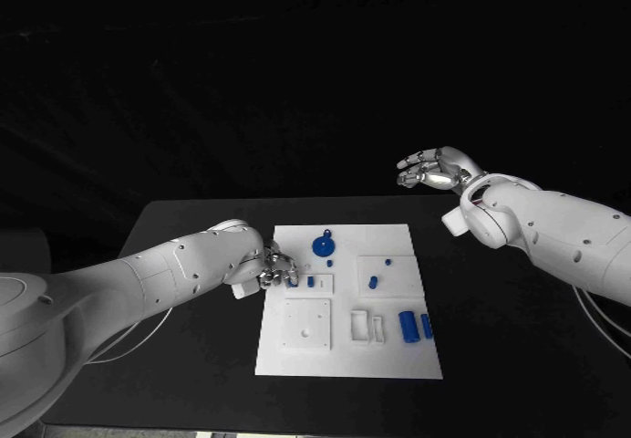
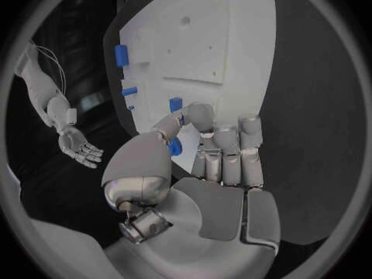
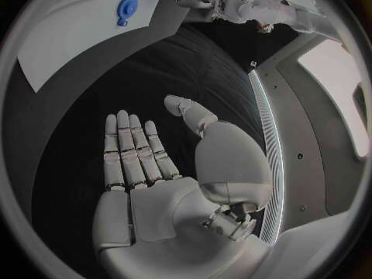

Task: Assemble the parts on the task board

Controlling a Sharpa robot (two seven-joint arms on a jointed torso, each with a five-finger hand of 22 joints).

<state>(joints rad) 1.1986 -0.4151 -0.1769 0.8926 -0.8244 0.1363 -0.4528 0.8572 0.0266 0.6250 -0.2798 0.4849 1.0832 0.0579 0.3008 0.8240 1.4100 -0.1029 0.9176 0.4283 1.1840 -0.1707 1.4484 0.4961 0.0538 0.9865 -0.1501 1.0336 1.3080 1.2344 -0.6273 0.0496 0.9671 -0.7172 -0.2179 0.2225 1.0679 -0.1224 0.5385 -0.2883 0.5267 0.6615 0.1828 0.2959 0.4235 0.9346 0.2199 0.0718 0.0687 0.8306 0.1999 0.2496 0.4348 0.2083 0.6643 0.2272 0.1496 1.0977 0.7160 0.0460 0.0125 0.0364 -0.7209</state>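
Left hand sits at the left edge of the task board, fingers curled in. Wrist view shows a small blue part pinched between thumb and fingers, so it is holding that piece just over the board's left side. Right hand is raised over the far right corner of the bench, well apart from the board, fingers loosely curled with nothing in them.

Other blue parts on the board: a round disc piece at the far side, small pegs in the middle-right recess, two longer blue pieces at the near right. White recessed square at near left looks unfilled.

Step in hand, as a guess: seating the pinched part into a slot near the left edge; which slot, cannot tell. To do it well: keep the pinch firm, bring the part square to the slot, lower straight, avoid dragging across neighbouring pegs, release only once seated. Risk: fingers hide the slot, misalignment likely.
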